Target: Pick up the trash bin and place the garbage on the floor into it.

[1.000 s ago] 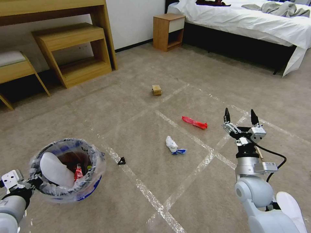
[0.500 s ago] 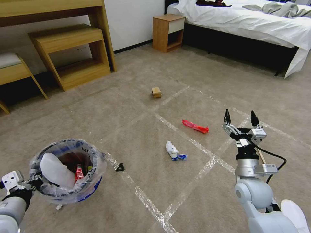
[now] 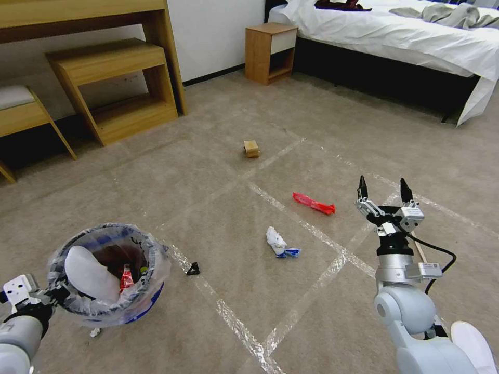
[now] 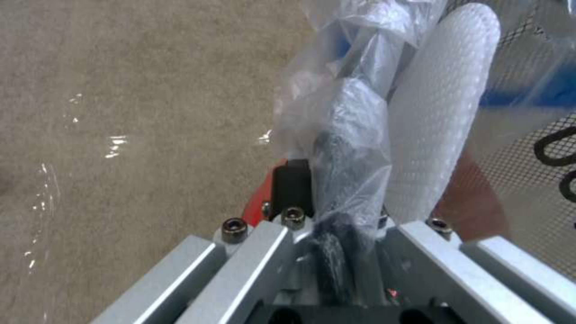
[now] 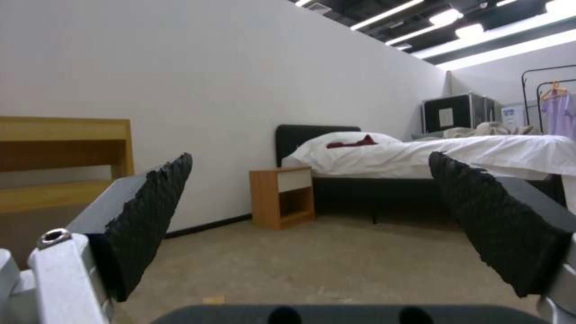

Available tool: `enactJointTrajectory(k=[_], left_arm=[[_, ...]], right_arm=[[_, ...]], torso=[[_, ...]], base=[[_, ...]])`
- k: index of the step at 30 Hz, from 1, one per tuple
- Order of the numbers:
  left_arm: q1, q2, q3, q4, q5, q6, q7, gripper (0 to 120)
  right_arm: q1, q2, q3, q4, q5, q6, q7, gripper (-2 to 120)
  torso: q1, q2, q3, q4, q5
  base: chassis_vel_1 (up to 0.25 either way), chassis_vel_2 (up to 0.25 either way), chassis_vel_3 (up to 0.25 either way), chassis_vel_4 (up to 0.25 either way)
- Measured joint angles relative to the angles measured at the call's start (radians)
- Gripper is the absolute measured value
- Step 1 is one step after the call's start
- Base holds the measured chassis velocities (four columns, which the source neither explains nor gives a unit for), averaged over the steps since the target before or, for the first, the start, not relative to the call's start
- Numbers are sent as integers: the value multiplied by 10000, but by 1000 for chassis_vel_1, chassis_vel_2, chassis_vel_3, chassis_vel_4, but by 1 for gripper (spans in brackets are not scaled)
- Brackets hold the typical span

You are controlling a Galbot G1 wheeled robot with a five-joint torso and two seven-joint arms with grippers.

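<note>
Several loose pieces of garbage lie on the floor (image 3: 218, 208) before us in the head view, among them a small tan box (image 3: 251, 148) farthest off, a red wrapper (image 3: 313, 203) beside a tape strip, crumpled white paper (image 3: 278, 242) nearer us, and a black scrap (image 3: 194, 268) close to the trash bin (image 3: 106, 275). Our left gripper (image 3: 49, 296) grips the bin's rim at our lower left, and a white slipper (image 3: 89, 274) and a red-labelled bottle (image 3: 126, 278) sit inside it. Our right gripper (image 3: 383, 193) hangs raised to the right of the red wrapper, jaws spread and empty.

From the left wrist, we see our fingers clamped on the bag-lined rim (image 4: 345, 148), the slipper just beyond.

From the right wrist, our two black pads (image 5: 150, 225) stand wide apart, aimed level at the bed and nightstand.

We judge the bin is in hand and collection partly done; next the right arm should tilt down and lower over the wrapper or paper.
</note>
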State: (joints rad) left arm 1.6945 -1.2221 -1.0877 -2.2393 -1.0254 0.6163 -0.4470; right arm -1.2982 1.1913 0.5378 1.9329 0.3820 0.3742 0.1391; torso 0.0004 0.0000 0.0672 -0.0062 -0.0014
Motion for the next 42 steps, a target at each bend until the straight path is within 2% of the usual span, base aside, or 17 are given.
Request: enactJointTrajectory(k=[12, 28, 42], left_arm=[[2, 35, -51, 38, -29, 0, 0, 0], [-67, -12, 0, 105, -23, -1, -4, 0], [11, -21, -14, 33, 0, -10, -6, 0]], right_arm=[[116, 48, -89, -107, -40, -91, -76, 100], [171, 76, -169, -223, -77, -60, -86, 100], [181, 65, -280, -242, -48, 56, -106, 100]], torso=[[0, 0, 0, 0, 0], [0, 0, 1, -2, 0], [1, -2, -1, 0, 0]], base=[[0, 0, 0, 0], [-129, 127, 121, -125], [-11, 19, 18, -13]])
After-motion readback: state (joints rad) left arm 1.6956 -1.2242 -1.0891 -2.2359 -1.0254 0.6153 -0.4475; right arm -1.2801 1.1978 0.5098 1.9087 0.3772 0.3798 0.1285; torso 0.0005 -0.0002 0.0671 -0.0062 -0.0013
